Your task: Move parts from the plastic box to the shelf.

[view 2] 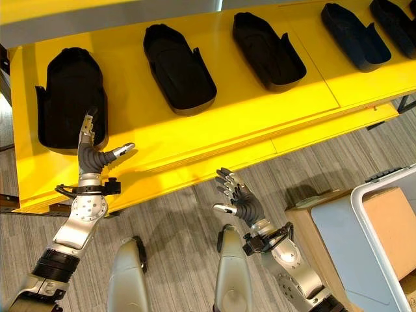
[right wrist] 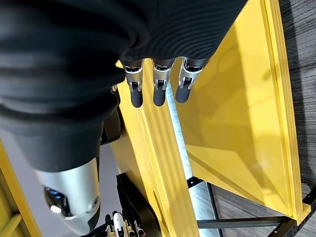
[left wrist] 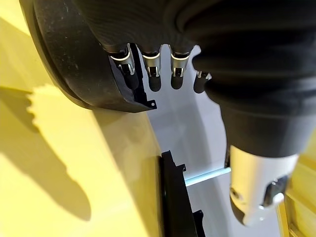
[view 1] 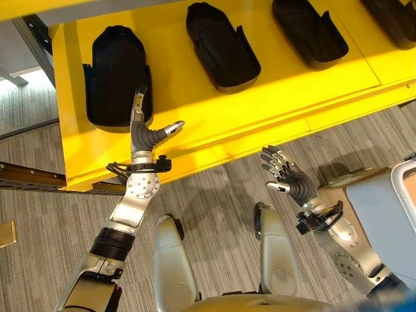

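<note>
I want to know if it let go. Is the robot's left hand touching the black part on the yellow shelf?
Touching. In the left wrist view the straight fingers of the left hand rest against the edge of the black part on the yellow shelf.

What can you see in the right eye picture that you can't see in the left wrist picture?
The right eye view alone shows the right hand held open above the floor, a row of black parts along the yellow shelf, and a plastic box at the robot's right. The left wrist view alone gives a close look at the left hand's fingers stretched straight along the edge of the leftmost black part. Both views show the left hand, open, at that part, and the yellow shelf it lies on.
</note>
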Tool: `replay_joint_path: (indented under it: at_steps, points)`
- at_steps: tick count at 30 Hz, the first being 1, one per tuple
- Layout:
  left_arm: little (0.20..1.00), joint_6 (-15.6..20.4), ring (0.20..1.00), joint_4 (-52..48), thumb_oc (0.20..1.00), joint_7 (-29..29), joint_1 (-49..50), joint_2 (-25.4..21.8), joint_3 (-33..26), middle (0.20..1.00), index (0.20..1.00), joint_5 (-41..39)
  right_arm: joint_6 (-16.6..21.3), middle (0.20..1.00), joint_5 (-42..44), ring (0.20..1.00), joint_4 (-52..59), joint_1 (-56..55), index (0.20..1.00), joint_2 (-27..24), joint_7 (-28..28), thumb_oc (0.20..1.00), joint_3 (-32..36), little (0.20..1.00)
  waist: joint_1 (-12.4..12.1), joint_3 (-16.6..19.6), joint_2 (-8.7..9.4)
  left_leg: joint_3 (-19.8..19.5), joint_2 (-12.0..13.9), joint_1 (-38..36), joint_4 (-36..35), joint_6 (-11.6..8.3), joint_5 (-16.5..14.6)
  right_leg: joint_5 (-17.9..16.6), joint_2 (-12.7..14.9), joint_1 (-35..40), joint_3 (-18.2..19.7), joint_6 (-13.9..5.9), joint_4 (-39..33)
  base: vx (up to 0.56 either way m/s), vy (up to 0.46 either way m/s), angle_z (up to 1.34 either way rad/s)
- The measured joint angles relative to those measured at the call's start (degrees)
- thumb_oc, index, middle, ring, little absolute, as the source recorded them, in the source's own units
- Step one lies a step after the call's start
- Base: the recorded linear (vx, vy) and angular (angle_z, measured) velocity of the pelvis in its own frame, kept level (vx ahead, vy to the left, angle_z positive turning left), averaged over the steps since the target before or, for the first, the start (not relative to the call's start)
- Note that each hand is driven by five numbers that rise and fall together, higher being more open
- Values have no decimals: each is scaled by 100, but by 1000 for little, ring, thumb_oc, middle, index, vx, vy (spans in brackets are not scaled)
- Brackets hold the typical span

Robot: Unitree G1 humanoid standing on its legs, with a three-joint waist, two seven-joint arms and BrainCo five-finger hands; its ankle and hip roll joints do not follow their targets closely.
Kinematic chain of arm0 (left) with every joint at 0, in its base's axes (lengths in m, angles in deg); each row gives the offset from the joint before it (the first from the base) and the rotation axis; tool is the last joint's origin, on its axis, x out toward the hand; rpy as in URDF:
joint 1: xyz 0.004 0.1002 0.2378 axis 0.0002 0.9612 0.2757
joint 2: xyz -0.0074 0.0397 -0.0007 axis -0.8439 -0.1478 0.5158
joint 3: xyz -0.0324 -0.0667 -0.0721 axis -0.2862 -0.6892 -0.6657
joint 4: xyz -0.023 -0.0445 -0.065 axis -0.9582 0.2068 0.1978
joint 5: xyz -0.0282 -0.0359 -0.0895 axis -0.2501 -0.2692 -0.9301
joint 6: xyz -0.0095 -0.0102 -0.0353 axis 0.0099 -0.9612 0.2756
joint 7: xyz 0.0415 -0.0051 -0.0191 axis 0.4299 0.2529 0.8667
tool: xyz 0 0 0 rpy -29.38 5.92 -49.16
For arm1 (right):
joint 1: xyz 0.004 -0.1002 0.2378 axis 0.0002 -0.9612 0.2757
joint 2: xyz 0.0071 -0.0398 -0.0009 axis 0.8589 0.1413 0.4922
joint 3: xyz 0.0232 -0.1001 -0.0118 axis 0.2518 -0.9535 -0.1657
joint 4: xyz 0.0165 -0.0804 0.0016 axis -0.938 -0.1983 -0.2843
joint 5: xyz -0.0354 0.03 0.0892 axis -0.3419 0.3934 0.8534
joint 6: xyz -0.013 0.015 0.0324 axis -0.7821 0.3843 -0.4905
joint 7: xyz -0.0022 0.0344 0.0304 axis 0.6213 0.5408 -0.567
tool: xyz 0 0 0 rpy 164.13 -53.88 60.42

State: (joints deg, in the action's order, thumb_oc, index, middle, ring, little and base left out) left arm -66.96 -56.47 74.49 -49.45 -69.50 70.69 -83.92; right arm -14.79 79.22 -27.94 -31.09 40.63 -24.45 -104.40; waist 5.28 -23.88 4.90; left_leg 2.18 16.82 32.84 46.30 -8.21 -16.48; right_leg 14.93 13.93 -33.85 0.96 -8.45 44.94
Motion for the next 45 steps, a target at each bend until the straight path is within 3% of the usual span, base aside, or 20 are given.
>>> replay_joint_path:
  at_steps: [16,26,45]
  points:
    - [1000,70,1000,336,1000,6,-383,244,118,1000,1000,-554,-2,1000,60,1000,-2,38,1000,-8,-108,1000,-104,1000,25,22,0,21,15,-24,56,1,-4,-9,-27,5,63,-12,12,0,0,0]
    - [1000,67,1000,358,1000,50,-472,251,163,1000,1000,-783,-2,1000,65,1000,-2,41,1000,-7,-116,1000,-118,1000,28,95,90,33,16,-16,81,5,-24,-19,-32,0,82,-22,1,0,0,0]
    - [1000,114,1000,337,1000,178,-485,254,151,1000,1000,-1006,-1,1000,65,1000,-1,40,1000,-7,-115,1000,-117,1000,38,97,91,38,15,-24,90,8,-30,-26,-33,8,92,-33,1,0,0,0]
